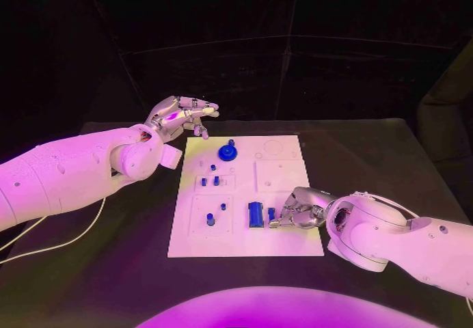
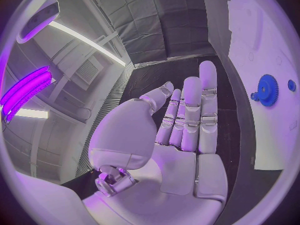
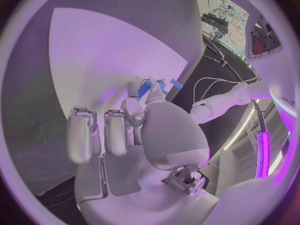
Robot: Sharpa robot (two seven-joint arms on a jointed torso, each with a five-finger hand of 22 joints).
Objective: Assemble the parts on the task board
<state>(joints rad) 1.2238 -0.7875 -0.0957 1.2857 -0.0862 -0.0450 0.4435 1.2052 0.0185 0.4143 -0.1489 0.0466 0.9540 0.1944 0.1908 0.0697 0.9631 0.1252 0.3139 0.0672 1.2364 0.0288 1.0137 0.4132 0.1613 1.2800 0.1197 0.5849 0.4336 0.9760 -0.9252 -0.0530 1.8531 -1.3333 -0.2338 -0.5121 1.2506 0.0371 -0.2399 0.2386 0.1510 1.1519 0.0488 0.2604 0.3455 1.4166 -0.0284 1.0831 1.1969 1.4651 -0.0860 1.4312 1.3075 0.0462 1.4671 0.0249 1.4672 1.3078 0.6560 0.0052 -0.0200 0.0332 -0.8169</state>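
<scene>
A small blue part (image 1: 271,214), judged light, rigid and slippery, best taken by its sides, is pinched by the right hand (image 1: 299,208) at the task board (image 1: 286,242)'s near right, while the left hand (image 1: 181,114) is held open and empty beyond the far left corner.

A robotics lab: a black table (image 1: 394,157) stands before dark curtained walls, with strip lights (image 2: 25,92) and cluttered equipment shelves (image 3: 228,15) around it.
</scene>
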